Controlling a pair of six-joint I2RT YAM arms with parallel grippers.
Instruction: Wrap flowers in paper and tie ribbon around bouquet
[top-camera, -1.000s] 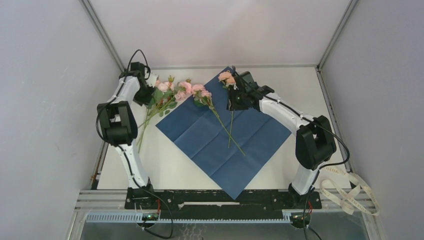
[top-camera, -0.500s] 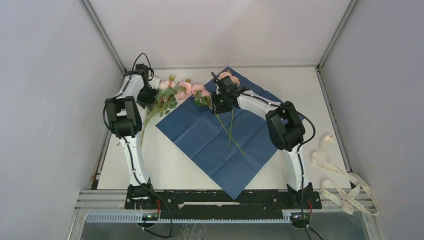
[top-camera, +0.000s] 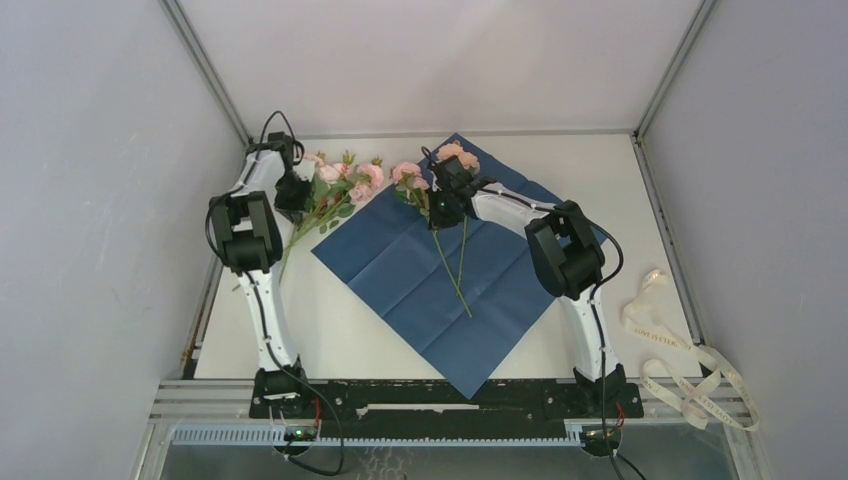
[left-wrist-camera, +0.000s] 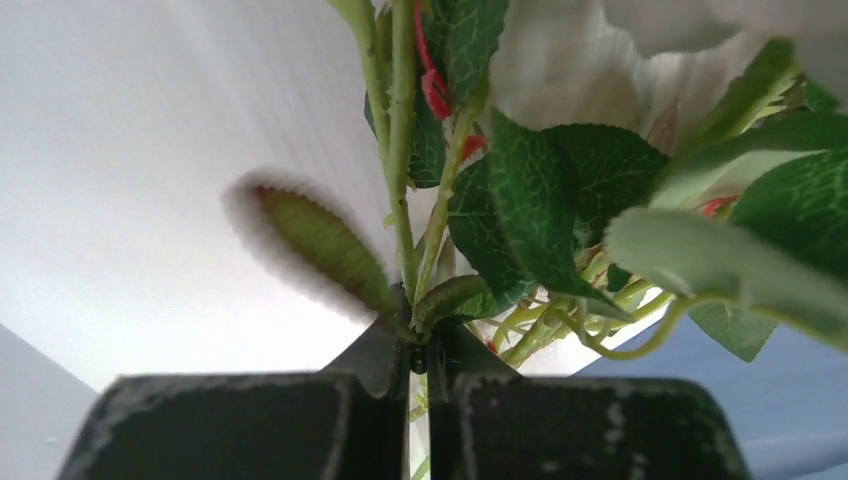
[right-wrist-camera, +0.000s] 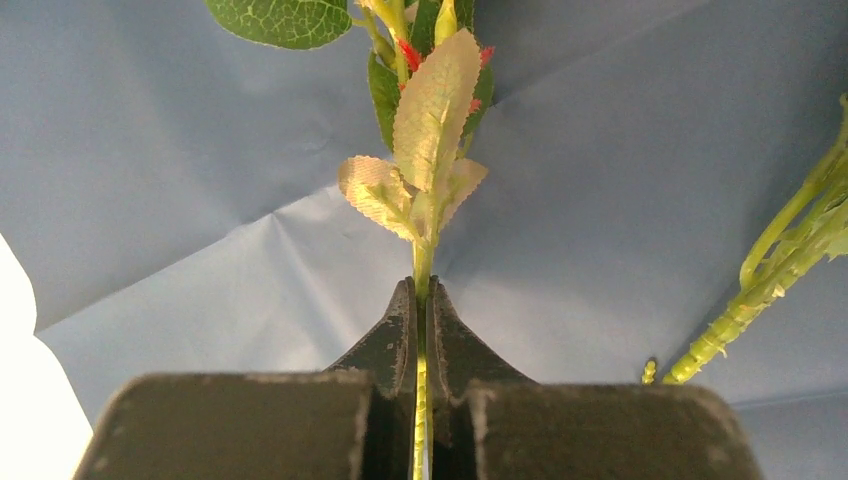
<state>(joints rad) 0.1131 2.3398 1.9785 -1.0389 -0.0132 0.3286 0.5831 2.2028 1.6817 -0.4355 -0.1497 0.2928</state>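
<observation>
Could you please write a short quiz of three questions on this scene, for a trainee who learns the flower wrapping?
1. True or false: the ribbon is already tied around the flowers.
2. The right gripper is shut on: A) a stem of the flowers; B) the ribbon; C) nothing.
3. In a word or two: which colour is the face of the paper that shows from above?

Key:
1. False. The ribbon lies loose, to the right of the right arm.
2. A.
3. Dark blue.
</observation>
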